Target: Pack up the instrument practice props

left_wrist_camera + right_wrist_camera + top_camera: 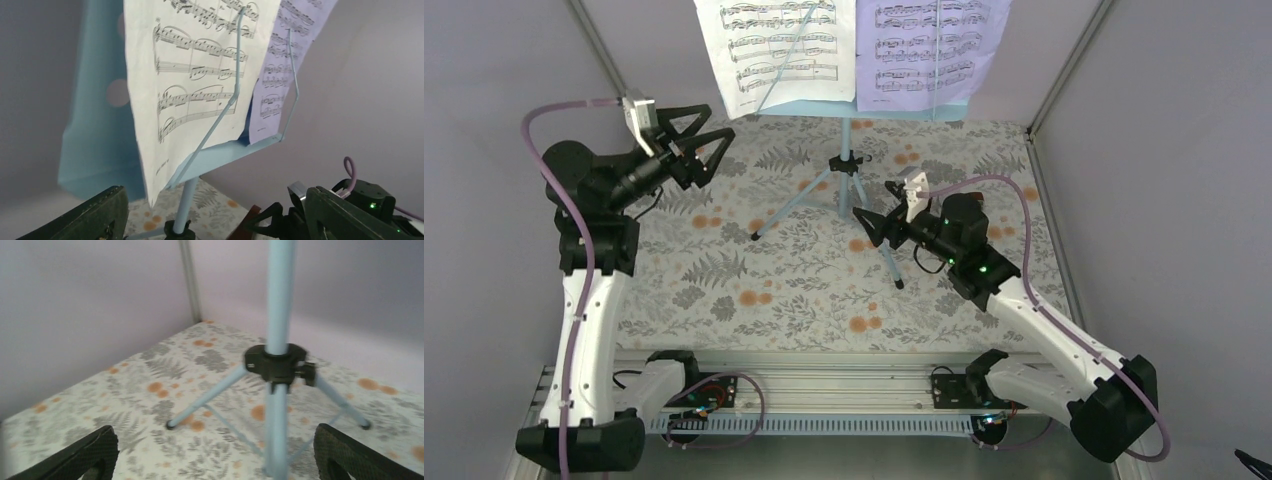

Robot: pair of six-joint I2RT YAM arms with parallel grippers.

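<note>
The stand (846,150) is upright near the middle of the desk's (724,290) far edge, its legs spread on the fern-and-orange patterned cover. One leg (796,207) runs toward the left edge and another (891,268) toward the near edge. A black hub (277,362) joins the legs to the light-blue pole. At the top, the plate (95,100) shows round holes, and its lower lip juts forward as a shelf.

Two pages rest on that shelf side by side, the white page (774,50) on the left and the lilac page (929,50) on the right. Both are printed with staves. A thin wire arm (235,75) crosses the face of the white page, and a second wire runs down the lilac one.

The left fingers (95,217) are spread wide and hold nothing. They are raised off the desk toward the far left corner, pointing at the lower left of the white page but apart from it.

The right fingers (95,455) are also wide apart and empty. They are held well above the desk, just right of the pole and about level with the hub, aimed at it. In the wrist view the pole appears between them but farther off, with no contact.

The right arm (1044,320) reaches in from the near right corner. The left arm (589,300) rises along the left edge.
</note>
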